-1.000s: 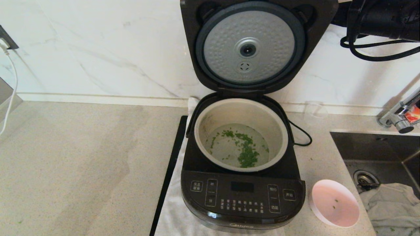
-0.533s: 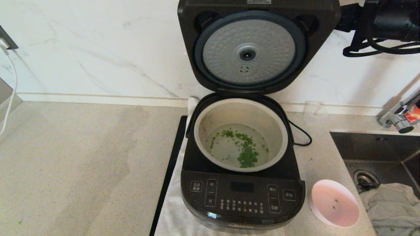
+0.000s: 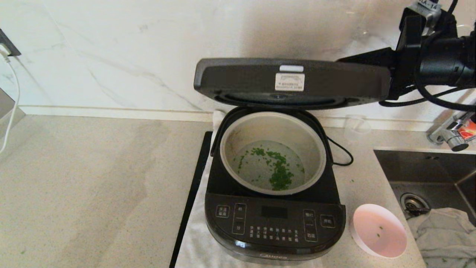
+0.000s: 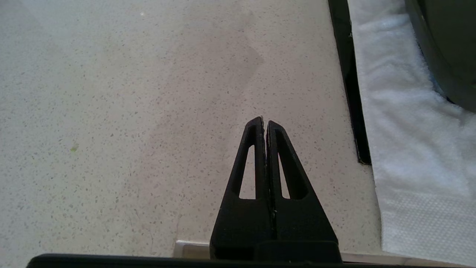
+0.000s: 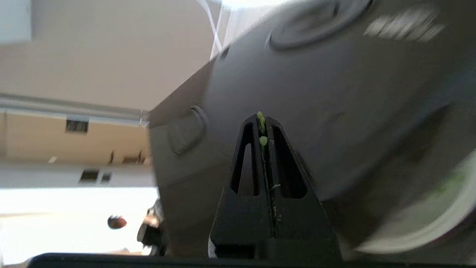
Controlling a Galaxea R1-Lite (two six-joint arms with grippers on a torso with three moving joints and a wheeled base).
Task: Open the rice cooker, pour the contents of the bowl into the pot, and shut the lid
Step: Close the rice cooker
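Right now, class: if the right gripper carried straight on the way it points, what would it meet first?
Most likely the lid: the shut right gripper points at its black top, which fills the wrist view ahead. Whether they already touch is unclear.

A brand name reading "Midea" is printed on the rice cooker at its front lower edge, while the lid label's print cannot be read.

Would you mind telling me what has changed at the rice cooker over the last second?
The lid has swung partway down from upright, with the shut right gripper against its top. Nothing was grasped or released. The greens in the pot, the bowl and the parked left gripper stayed put.
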